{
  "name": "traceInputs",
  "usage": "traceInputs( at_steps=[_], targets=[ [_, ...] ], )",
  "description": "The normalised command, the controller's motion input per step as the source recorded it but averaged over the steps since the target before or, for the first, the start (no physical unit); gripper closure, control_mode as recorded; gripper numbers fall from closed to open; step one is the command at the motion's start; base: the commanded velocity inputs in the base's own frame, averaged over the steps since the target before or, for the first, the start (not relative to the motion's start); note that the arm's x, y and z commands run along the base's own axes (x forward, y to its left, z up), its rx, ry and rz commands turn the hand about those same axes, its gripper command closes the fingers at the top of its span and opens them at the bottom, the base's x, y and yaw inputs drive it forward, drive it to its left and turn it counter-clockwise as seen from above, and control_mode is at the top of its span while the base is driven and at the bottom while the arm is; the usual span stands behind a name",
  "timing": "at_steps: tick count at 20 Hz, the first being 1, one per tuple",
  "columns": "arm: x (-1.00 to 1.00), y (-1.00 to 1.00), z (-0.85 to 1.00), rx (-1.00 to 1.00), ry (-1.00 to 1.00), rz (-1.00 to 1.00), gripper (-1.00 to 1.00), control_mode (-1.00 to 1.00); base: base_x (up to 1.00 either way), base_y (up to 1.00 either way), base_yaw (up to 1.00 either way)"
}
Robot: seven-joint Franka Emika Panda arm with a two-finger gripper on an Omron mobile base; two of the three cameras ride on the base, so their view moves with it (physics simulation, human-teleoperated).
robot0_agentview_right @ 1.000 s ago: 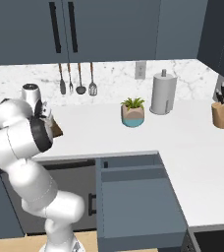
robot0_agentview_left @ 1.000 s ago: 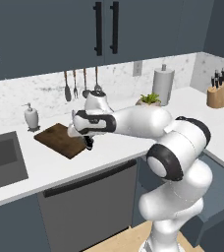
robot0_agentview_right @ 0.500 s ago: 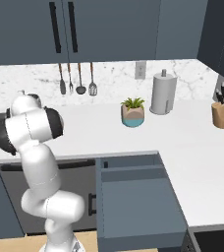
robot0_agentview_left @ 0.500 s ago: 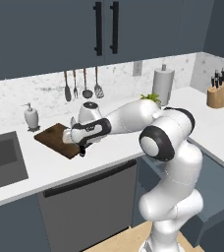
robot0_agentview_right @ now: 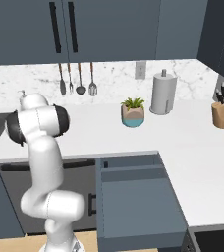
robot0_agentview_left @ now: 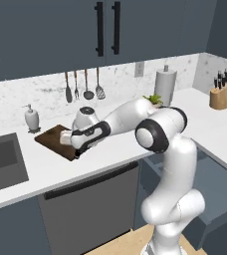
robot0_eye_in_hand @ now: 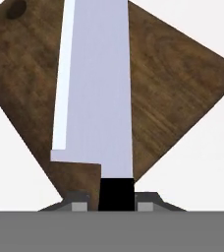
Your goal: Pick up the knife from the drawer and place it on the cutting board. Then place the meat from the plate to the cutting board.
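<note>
Gripping the knife [robot0_eye_in_hand: 97, 93] by its black handle, the gripper [robot0_eye_in_hand: 116, 205] has jaws closed on it, one each side. Blade points away from the hand, over the cutting board [robot0_eye_in_hand: 173, 83], w/ white counter [robot0_eye_in_hand: 202, 162] around the board. In left base view the gripper [robot0_agentview_left: 75, 148] hangs at the board's [robot0_agentview_left: 51, 140] near corner. Drawer [robot0_agentview_right: 136, 189] stands pulled out, well apart to the right.

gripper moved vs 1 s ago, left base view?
Yes. The gripper, shut on the knife, has come down and toward the near edge of the cutting board, which stayed put beside the sink.
</note>
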Motion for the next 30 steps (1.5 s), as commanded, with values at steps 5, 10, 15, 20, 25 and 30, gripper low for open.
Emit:
traceInputs(
  at_steps=[5,10,15,20,25,30],
  targets=[
    [0.42,0.0,-0.04,0.02,0.0,-0.17,1.0,-1.0,0.0,0.0,0.0],
    [0.33,0.0,-0.41,0.0,0.0,-0.15,-1.0,-1.0,0.0,0.0,0.0],
    [0.27,0.0,-0.24,0.0,0.0,-0.11,-1.0,-1.0,0.0,0.0,0.0],
    [-0.31,-0.24,0.24,0.04,-0.08,-0.06,-1.0,-1.0,0.0,0.0,0.0],
    [-1.0,-0.95,0.96,0.1,-0.24,-0.06,-1.0,-1.0,0.0,0.0,0.0],
    [-1.0,-0.96,1.0,0.12,-0.2,-0.04,-1.0,-1.0,0.0,0.0,0.0]
  ],
)
